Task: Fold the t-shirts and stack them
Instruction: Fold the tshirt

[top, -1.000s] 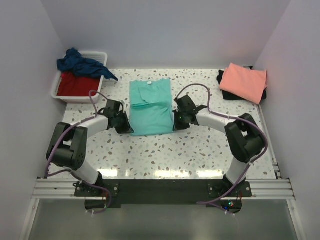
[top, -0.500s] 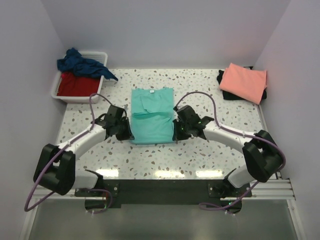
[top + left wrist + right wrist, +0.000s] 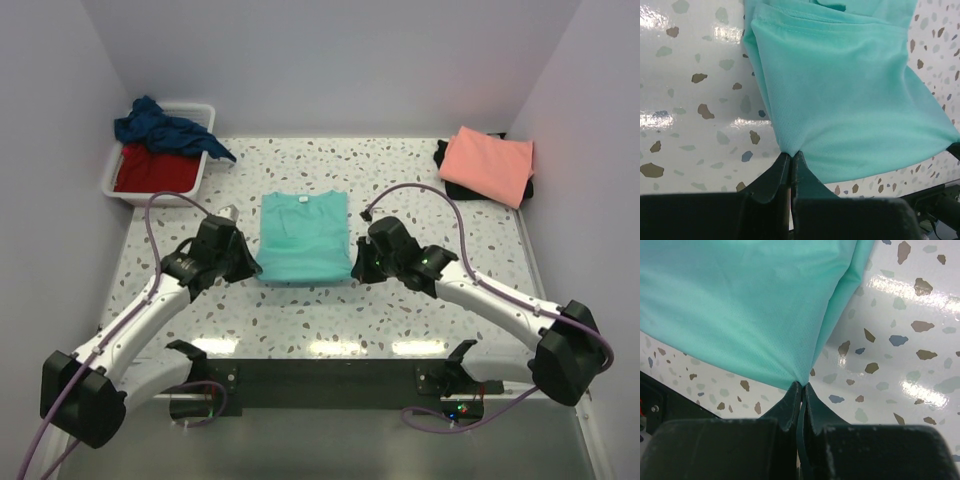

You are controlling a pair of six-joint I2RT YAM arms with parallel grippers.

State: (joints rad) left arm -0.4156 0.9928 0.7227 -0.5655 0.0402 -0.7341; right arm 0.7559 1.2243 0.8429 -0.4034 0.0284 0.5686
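The salmon-pink t-shirt (image 3: 488, 163) hides most of the black t-shirt (image 3: 441, 156) beneath it

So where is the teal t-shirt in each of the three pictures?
Top view: teal t-shirt lies in the middle of the speckled table.
Left wrist view: teal t-shirt fills the upper right, corner pinched by the left gripper.
Right wrist view: teal t-shirt fills the upper left, corner pinched by the right gripper.
Shared landmark: the speckled table.

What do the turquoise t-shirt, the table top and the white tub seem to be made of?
Turquoise t-shirt: soft matte knit cloth, probably cotton jersey; it drapes and shows a fine weave. Table top: glossy speckled terrazzo-like surface, perhaps laminate; it reflects light. White tub: likely smooth plastic, with thin rigid walls.
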